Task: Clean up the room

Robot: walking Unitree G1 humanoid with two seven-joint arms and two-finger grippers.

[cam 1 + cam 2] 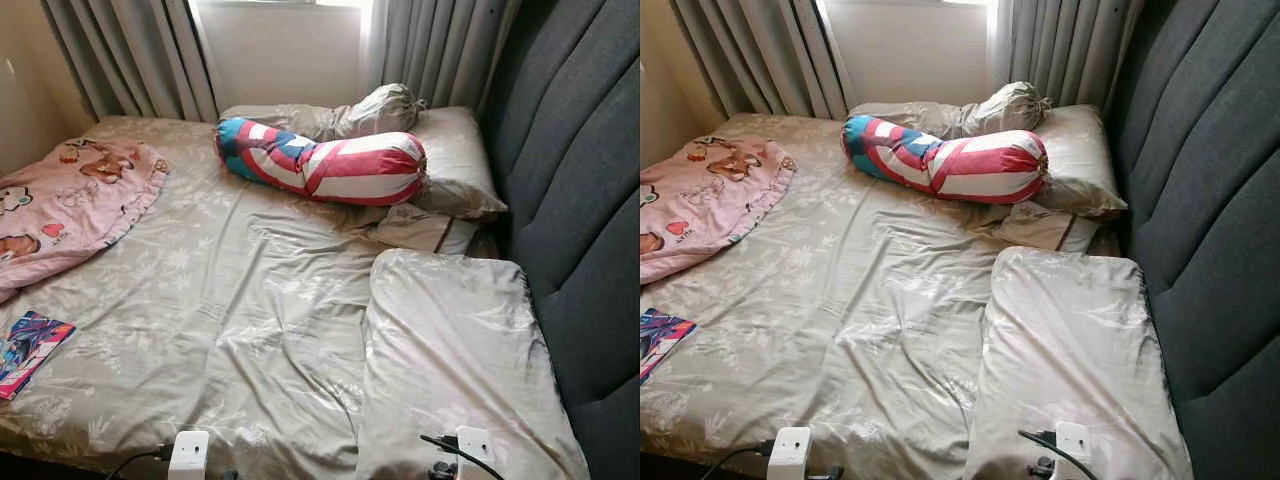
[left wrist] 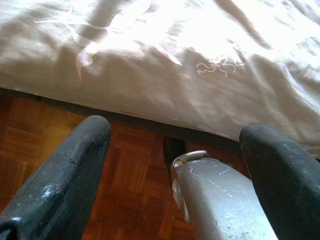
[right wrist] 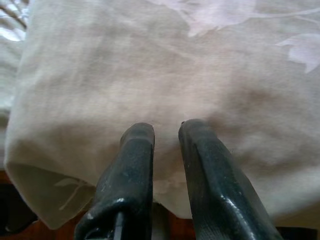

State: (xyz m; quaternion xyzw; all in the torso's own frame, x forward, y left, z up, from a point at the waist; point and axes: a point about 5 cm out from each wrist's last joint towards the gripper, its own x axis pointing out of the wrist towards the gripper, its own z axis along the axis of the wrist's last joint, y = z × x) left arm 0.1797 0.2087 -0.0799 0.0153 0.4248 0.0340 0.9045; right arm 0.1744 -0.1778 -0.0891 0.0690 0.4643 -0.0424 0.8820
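A bed [image 1: 250, 330] covered by a creased beige sheet with a pale floral print was seen from its near edge, with a dark grey padded headboard [image 1: 580, 200] along the right and grey curtains [image 1: 130, 55] at the far end on either side of a bright window. A striped bolster [image 1: 320, 160] in red, white and teal was laid across the far part of the bed, resting against a beige pillow [image 1: 455, 160] beside the headboard, and a knotted beige bundle [image 1: 375, 110] was seen just behind the bolster. A second beige pillow [image 1: 450, 360] was laid flat on the near right part of the bed, next to the headboard. A pink blanket [image 1: 70, 200] with cartoon figures was spread over the far left side, and a colourful book [image 1: 30, 345] was placed near the left edge, close to the blanket. In the left wrist view, the left gripper [image 2: 175, 165] was held low at the bed's edge above a wooden parquet floor [image 2: 135, 170], its jaws set wide apart and empty. In the right wrist view, the right gripper [image 3: 165, 145] was pointed at the beige cloth at the bed's edge, its jaws brought nearly together with only a narrow gap and nothing gripped between them.
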